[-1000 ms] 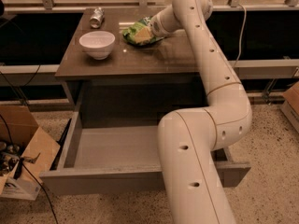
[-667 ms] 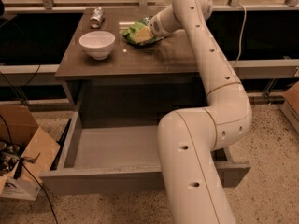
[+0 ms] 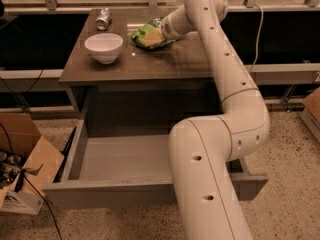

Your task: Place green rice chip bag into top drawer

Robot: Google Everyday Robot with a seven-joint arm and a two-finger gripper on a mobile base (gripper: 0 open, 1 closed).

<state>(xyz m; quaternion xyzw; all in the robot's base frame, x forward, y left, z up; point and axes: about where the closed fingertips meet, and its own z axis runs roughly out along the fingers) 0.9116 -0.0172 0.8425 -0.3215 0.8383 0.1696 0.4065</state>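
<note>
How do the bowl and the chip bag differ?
The white bowl stands upright; the green rice chip bag lies crumpled farther back, with the hand at it. The bowl is plain white, the bag printed green. Both rest on the tabletop, neither in the open top drawer.

Tool (image 3: 161,30) at the green rice chip bag (image 3: 145,36) on the worktop (image 3: 150,65)
Top drawer (image 3: 110,194) pulled out below; white bowl (image 3: 104,47) and can (image 3: 103,18) left of the bag.

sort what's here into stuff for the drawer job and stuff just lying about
For the job: green chip bag on the table, open drawer, pincer at the bag.
Lying about: white bowl, can, cardboard box.
</note>
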